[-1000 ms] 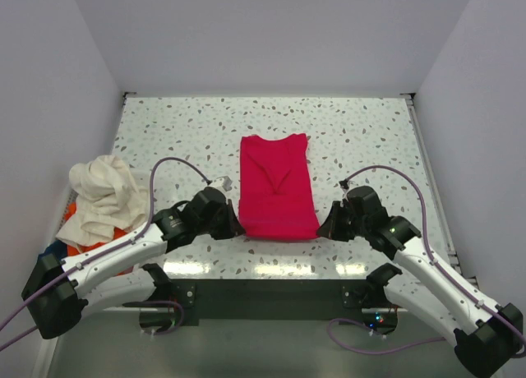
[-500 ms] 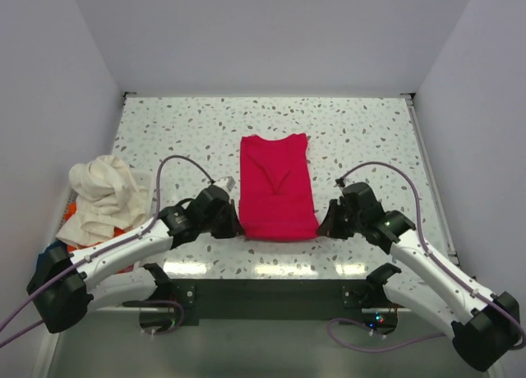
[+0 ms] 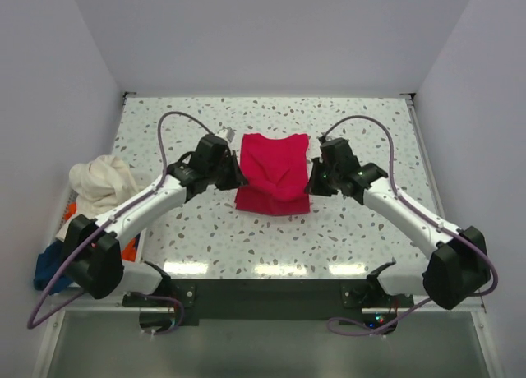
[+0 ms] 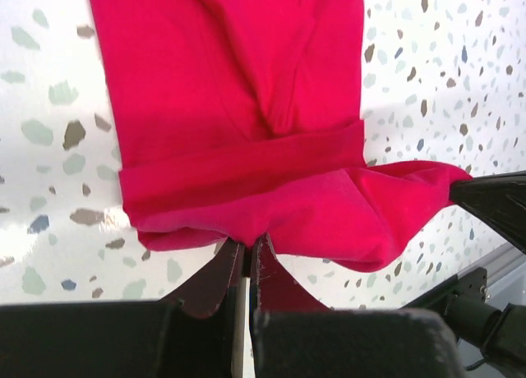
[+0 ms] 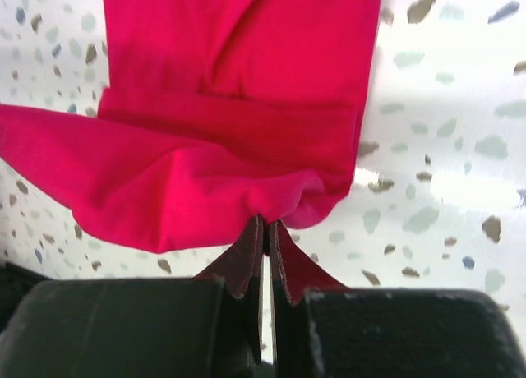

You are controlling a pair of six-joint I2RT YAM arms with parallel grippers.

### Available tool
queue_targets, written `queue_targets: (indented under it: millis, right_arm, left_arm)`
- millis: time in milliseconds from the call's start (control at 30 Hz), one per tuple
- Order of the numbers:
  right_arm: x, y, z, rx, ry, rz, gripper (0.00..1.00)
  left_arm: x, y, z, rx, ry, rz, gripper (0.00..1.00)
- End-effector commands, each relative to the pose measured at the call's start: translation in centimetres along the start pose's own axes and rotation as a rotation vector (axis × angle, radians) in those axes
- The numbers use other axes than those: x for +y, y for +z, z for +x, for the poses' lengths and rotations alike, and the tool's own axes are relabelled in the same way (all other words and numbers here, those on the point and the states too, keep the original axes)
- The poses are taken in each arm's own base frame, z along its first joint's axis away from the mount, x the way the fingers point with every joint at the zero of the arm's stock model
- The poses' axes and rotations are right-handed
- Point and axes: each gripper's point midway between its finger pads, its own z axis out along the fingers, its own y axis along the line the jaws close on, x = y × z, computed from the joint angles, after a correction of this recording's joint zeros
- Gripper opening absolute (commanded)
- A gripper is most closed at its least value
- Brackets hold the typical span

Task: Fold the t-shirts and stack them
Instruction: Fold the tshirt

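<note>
left gripper (image 3: 239, 181) and right gripper (image 3: 310, 186) each pinch a raised near corner of the red shirt (image 3: 275, 168) above the middle of the table (image 3: 370, 131).

Left gripper (image 3: 238, 179) and right gripper (image 3: 311, 183) have folded the red t-shirt (image 3: 275, 168) halfway rearward.

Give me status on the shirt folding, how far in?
Done: the red shirt is already folded into a narrow strip. In hand: the left gripper and right gripper are each shut on a near corner, with the near end lifted and doubled over the rest; the cross-fold is unfinished. Left: the cream shirt, orange shirt and blue shirt lie crumpled together on the left. No stack yet.
</note>
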Motion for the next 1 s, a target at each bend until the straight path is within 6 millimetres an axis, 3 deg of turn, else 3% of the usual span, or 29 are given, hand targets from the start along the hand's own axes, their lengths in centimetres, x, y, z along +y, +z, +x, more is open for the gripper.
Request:
queue_targets:
  millis: [0, 267, 533, 667, 700, 767, 800, 833, 867, 933, 967]
  right_arm:
    - [0.9, 0.1, -5.2, -0.111, -0.016, -0.008, 0.00]
    - [0.6, 2.1, -10.7, -0.132, 0.027, -0.026, 0.00]
    - [1.2, 4.6, -16.1, -0.155, 0.021, -0.062, 0.00]
    - [0.7, 7.0, -18.4, -0.155, 0.031, -0.064, 0.00]
    - [-0.1, 8.6, -18.3, -0.130, 0.043, -0.060, 0.00]
    - [-0.3, 9.8, -19.7, -0.143, 0.048, -0.064, 0.00]
    - [-1.3, 11.7, -19.5, -0.116, 0.066, -0.048, 0.00]
    - [-1.2, 12.2, -20.3, -0.120, 0.068, -0.066, 0.00]
    - [-1.7, 13.0, -20.8, -0.123, 0.077, -0.061, 0.00]
    - [-3.0, 15.0, -21.8, -0.117, 0.102, -0.056, 0.25]
    - [-3.3, 15.5, -22.1, -0.115, 0.110, -0.062, 0.34]
  left_arm:
    - [-1.9, 0.1, -4.9, -0.082, 0.030, 0.072, 0.00]
    - [-2.9, 2.7, -10.2, -0.124, 0.002, 0.109, 0.00]
    - [-2.5, 5.4, -15.0, -0.167, -0.038, 0.140, 0.00]
    - [-1.8, 7.6, -17.7, -0.181, -0.047, 0.157, 0.00]
    - [-1.1, 8.1, -18.3, -0.183, -0.059, 0.156, 0.00]
    - [-0.1, 9.6, -19.3, -0.173, -0.115, 0.217, 0.00]
    - [0.1, 10.2, -19.7, -0.180, -0.118, 0.242, 0.02]
    - [0.6, 11.0, -19.9, -0.169, -0.118, 0.243, 0.06]
    - [1.4, 12.7, -20.7, -0.161, -0.101, 0.243, 0.20]
    - [2.4, 14.1, -21.8, -0.187, -0.083, 0.245, 0.41]
    - [3.9, 15.1, -21.8, -0.189, -0.109, 0.240, 0.57]
